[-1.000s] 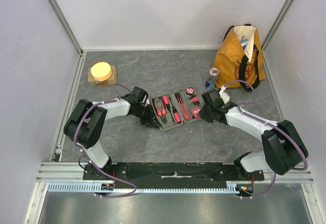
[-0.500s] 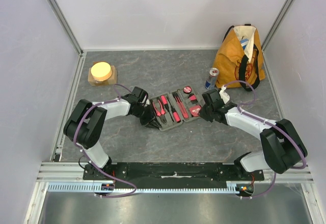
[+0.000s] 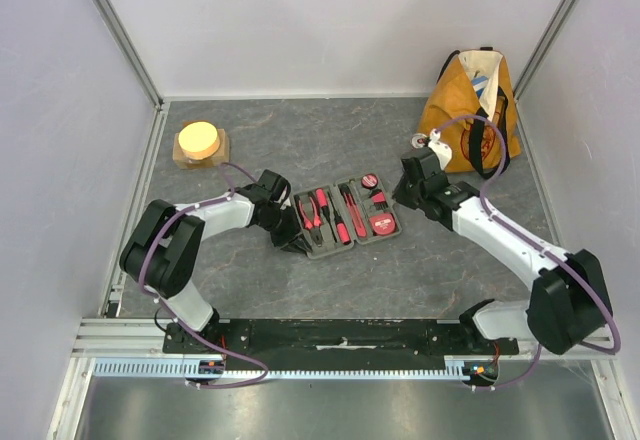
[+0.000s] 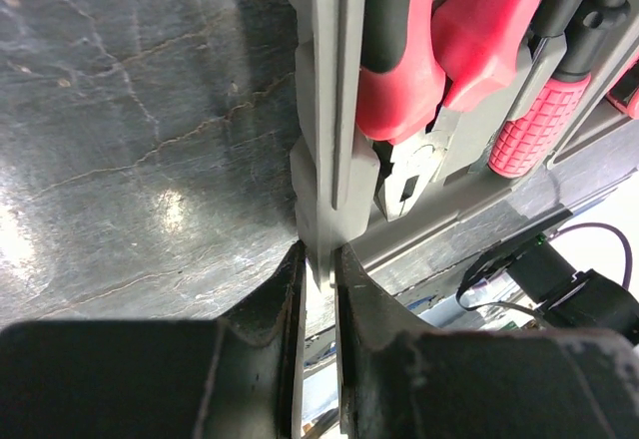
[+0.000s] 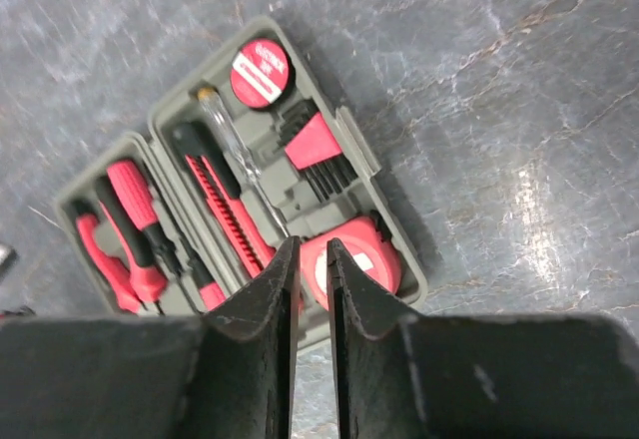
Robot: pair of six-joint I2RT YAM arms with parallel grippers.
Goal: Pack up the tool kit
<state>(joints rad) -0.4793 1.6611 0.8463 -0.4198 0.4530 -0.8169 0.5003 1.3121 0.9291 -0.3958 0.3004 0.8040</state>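
Observation:
The tool kit [image 3: 340, 217] lies open on the dark table, both grey halves facing up with red-and-black tools in their slots. My left gripper [image 3: 292, 241] is shut on the rim of the case's left half [image 4: 324, 110], beside the pliers [image 4: 399, 90] and a screwdriver handle [image 4: 529, 125]. My right gripper [image 3: 403, 200] hovers above the right half [image 5: 389, 249]. Its jaws [image 5: 313, 249] stand a narrow slit apart with nothing between them. Below them the round red tape measure [image 5: 359, 259] sits in its pocket [image 3: 383, 224].
An orange tote bag [image 3: 470, 110] stands at the back right, with a drink can [image 3: 417, 141] in front of it, partly behind my right arm. A wooden block with a yellow disc [image 3: 200, 143] sits at the back left. White walls enclose the table.
My right gripper has risen and drawn back from the case's right half, uncovering the tape measure in its pocket. The left gripper has kept its hold on the rim.

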